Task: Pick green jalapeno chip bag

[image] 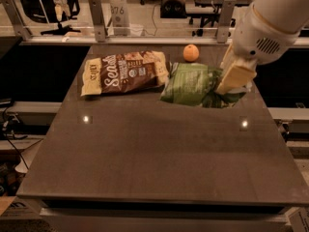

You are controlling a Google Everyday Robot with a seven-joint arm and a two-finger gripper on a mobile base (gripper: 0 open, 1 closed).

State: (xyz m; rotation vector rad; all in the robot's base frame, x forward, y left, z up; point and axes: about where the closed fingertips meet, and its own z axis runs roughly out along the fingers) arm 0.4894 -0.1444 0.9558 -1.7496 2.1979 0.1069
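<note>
Filling most of the view, the dark table (145,163) carries two small glints of light, one toward its left edge and one toward its right. Reaching in over the far right corner, the white robot arm (270,18) slants down toward the far edge of the table. The brown-and-cream snack bag (123,74) lies flat near the far left corner, its long side running roughly along the far edge. Just to its right, toward the right end of the far edge, is the green jalapeno chip bag (188,83). It is crumpled, and its left end touches or overlaps the brown bag's right end. Whether it rests on the surface or hangs just above it cannot be told. The gripper (223,92) is at the green bag's right end, clamped onto it, with one cream finger (235,74) lying across the crinkled foil. The orange (191,52), small and round, sits by the far edge just behind the green bag.
</note>
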